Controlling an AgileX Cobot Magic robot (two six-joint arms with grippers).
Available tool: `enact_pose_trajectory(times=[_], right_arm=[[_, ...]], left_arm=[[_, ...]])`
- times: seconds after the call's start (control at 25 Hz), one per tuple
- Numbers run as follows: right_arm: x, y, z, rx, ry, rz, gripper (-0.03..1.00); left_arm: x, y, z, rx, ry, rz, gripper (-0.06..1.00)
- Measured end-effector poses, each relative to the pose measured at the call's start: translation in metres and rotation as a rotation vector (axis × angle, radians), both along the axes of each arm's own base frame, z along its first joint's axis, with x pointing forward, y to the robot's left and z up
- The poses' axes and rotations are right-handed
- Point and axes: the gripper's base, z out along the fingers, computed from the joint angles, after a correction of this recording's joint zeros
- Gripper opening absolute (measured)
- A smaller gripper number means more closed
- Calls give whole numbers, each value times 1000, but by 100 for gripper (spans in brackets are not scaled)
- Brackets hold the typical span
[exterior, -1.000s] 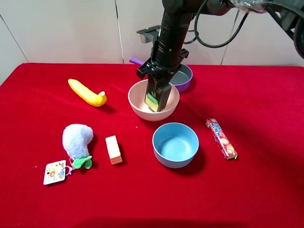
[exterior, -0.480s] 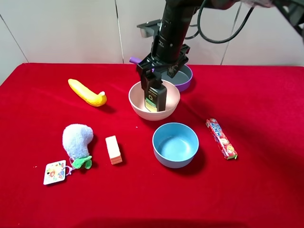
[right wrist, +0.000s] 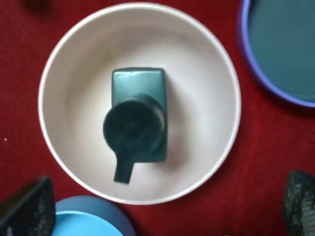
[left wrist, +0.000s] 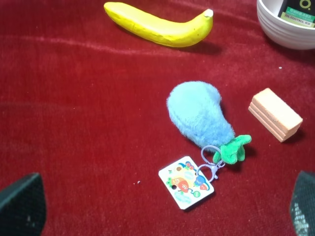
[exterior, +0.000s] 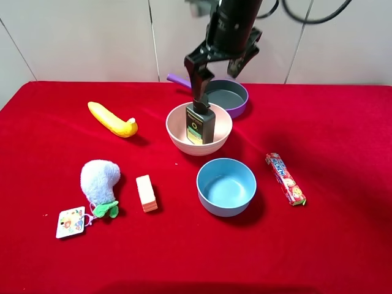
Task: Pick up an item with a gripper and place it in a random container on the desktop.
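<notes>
red tablecloth [exterior: 343, 245], pale panelled wall [exterior: 79, 37]

Exterior cam sits high out front, angled down over the whole red table [exterior: 343, 245]; left wrist cam looks obliquely at its left part; right wrist cam stares straight down, close, into the pink bowl [right wrist: 216, 73], shared by all views.

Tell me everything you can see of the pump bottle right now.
The pump bottle is small, rectangular and dark grey-green, seemingly plastic, with a black pump cap and a yellowish label on its front. It stands upright inside the pale pink bowl, roughly in the middle; the right wrist view shows its cap from above, spout pointing toward the blue bowl. Only the bowl touches it. The right gripper hangs open above it, clear of the cap.
</notes>
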Motion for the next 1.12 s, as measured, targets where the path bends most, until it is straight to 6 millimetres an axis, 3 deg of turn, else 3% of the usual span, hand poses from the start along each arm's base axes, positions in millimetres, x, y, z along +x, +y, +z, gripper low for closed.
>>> enact_pose_trajectory(times=[0.28,0.48,0.8,1.12], right_arm=[[-18,-13,56,71,-103,-30,69],[-44,-31,87,104,-141,-47,69],[-97,-67,111,135,-147,-104,69],[-147,-100,114,157,-132,-170,69]], left_arm=[[0,0,0,0,0,0,99],[0,0,0,0,0,0,99],[0,0,0,0,0,0,99],[0,0,0,0,0,0,99]])
